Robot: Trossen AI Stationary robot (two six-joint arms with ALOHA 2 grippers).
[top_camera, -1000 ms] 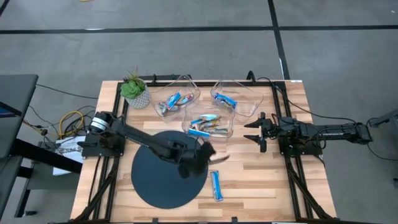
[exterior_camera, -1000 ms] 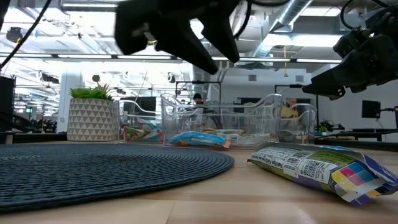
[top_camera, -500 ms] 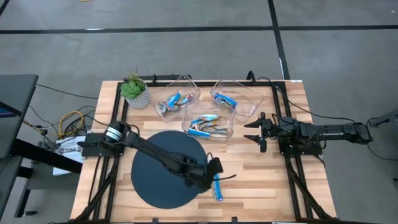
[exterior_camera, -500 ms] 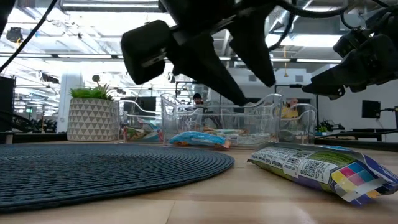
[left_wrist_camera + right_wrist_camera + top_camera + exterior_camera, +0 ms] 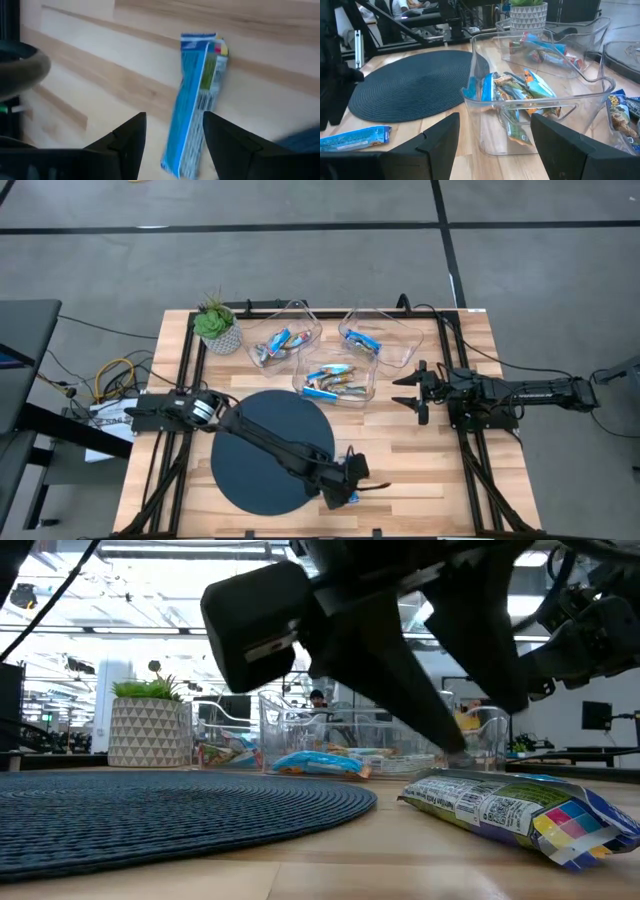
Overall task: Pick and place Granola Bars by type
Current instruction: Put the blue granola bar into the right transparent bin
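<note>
One blue granola bar (image 5: pixel 196 95) lies flat on the wood to the right of the round mat, near the table's near edge (image 5: pixel 510 808) (image 5: pixel 355 138). In the high view my left gripper (image 5: pixel 349 480) covers most of the bar. My left gripper (image 5: pixel 175 145) is open and low over it, one finger on each side of the bar's length, with no touch showing. The other bars lie in three clear bins (image 5: pixel 338 380) at the table's far side. My right gripper (image 5: pixel 414 392) hovers open at the right, facing the bins (image 5: pixel 495 150).
A dark round woven mat (image 5: pixel 262 455) lies left of the bar. A potted plant (image 5: pixel 217 328) stands at the far left. The clear bins (image 5: pixel 285 340) (image 5: pixel 380 340) hold blue and orange wrapped bars. Bare wood (image 5: pixel 430 470) lies right of the bar.
My left gripper has swung from above the mat's far right rim toward the table's near edge and come down over the lone blue bar, staying open. The bar has not moved.
</note>
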